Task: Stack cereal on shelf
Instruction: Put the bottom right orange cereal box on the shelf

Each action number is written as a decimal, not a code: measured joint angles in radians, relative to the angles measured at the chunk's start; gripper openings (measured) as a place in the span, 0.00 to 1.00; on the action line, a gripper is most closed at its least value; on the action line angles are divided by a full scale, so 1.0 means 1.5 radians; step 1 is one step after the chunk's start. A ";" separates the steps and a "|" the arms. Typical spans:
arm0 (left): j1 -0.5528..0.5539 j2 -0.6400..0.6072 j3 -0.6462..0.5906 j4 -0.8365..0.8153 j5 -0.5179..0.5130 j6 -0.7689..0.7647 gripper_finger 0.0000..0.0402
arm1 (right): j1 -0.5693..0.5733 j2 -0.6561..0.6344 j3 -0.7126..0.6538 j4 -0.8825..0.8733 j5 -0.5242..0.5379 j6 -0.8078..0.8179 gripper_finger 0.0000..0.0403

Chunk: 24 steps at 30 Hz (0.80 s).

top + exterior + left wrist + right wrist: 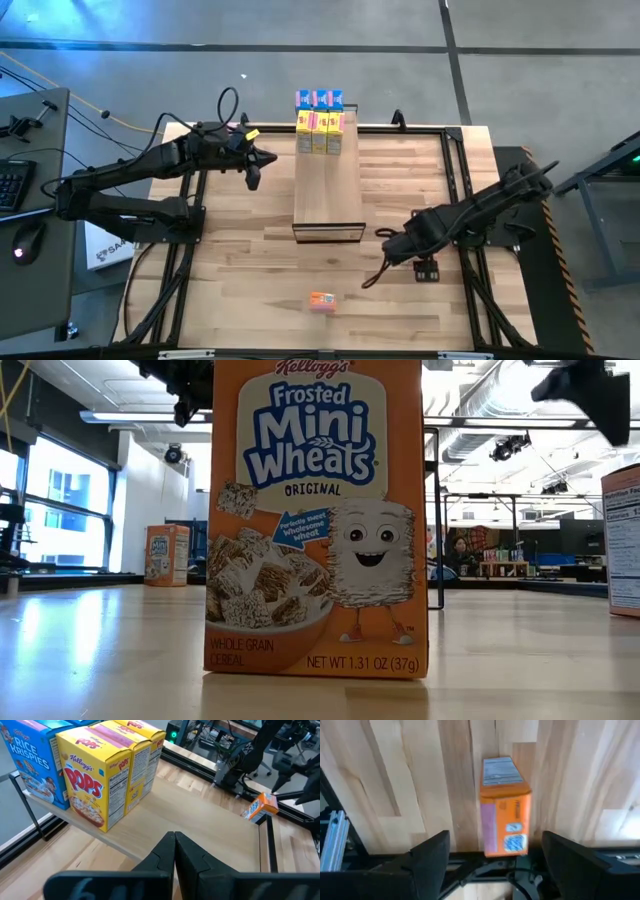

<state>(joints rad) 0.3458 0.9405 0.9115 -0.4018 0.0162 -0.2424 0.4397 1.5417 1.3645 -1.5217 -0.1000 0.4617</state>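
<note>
The right gripper (492, 857) has its two dark fingers (427, 857) spread wide, with nothing between them. An orange cereal box (504, 807) lies on the wooden tabletop (395, 770) just ahead of the gap, clear of both fingers. In the high view this gripper (392, 250) hangs over the table's right half, beside the near end of the shelf (327, 190).

The left gripper (174, 852) has its fingers pressed together, holding nothing. It points toward the shelf (200, 825), where yellow Corn Pops boxes (100, 780) stand upright in a row with blue Rice Krispies boxes (27, 757) touching behind them. From above, the left gripper (253, 172) hovers just left of the shelf's far end, near the group of yellow boxes (320, 132) and blue boxes (319, 99), which stand packed together.

The orange Frosted Mini-Wheats box (321, 301) stands alone on the tabletop (230, 280) toward the near edge, well apart from the shelf and both grippers. In the low view it (317, 515) stands upright and fills the middle, with another orange box (166, 555) far behind on the left. The same Mini-Wheats box (260, 807) sits beyond the shelf's far corner in the left wrist view.
</note>
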 joint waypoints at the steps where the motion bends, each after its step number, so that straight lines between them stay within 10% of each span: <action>1: 0.000 0.000 0.000 0.000 0.000 -0.002 0.00 | 0.000 -0.005 -0.015 0.012 -0.001 0.000 0.73; 24: 0.001 0.000 0.000 -0.002 -0.014 -0.012 0.00 | 0.005 -0.025 -0.171 0.130 -0.001 0.018 0.64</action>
<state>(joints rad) 0.3466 0.9404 0.9113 -0.4041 -0.0055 -0.2607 0.4474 1.5036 1.1084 -1.3260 -0.1019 0.4883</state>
